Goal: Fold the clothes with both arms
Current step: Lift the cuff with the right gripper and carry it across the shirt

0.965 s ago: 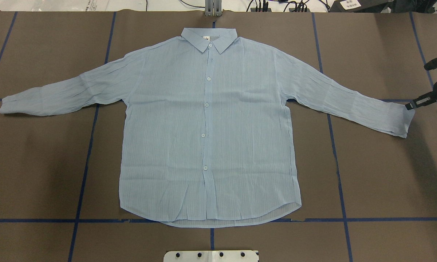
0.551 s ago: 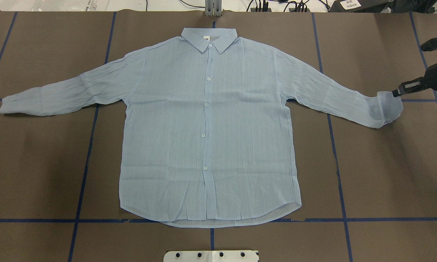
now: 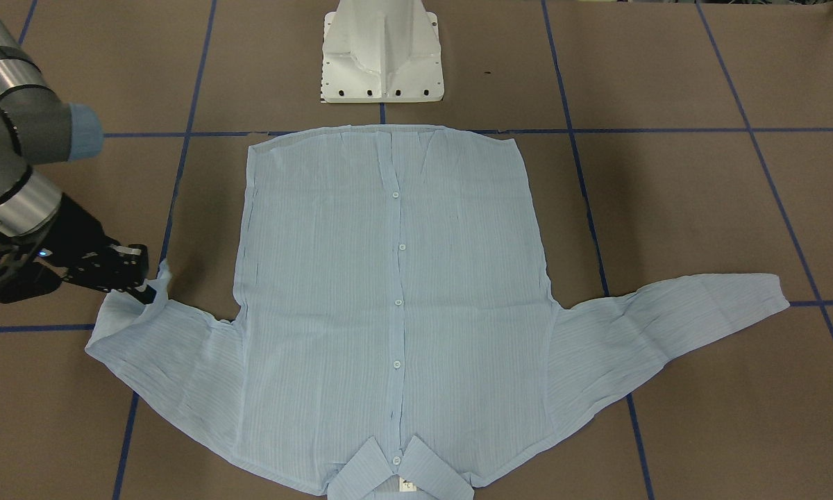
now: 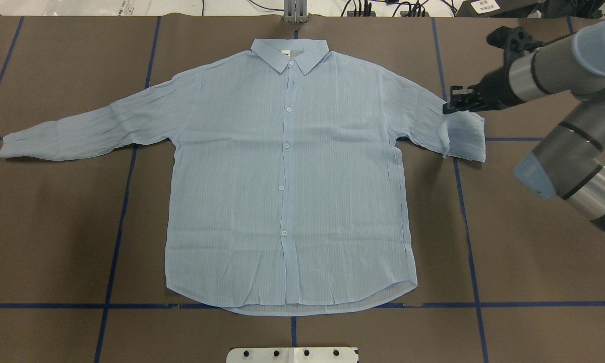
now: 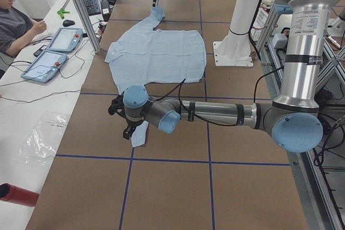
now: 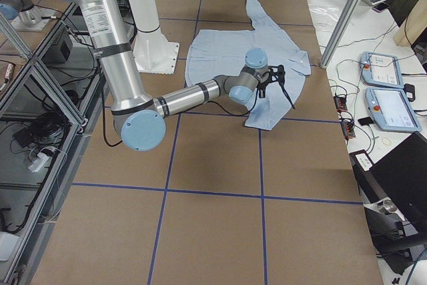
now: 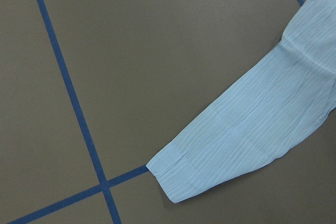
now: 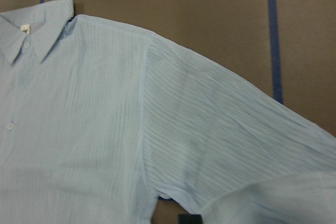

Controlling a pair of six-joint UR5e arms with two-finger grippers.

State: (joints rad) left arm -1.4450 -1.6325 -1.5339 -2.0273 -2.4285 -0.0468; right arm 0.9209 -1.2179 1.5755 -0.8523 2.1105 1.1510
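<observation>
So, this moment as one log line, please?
right arm | jaws shut on sleeve, cuff lifted | other sleeve flat | left arm above it

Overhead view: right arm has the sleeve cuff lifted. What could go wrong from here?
1. The right hand pinches the cuff only at its top edge, so the thin fabric may slip out.
2. The cuff hangs loose below the grip, so it may land bunched on the shirt rather than flat.
3. Pulling across could drag the shirt's body, since nothing pins it.
</observation>
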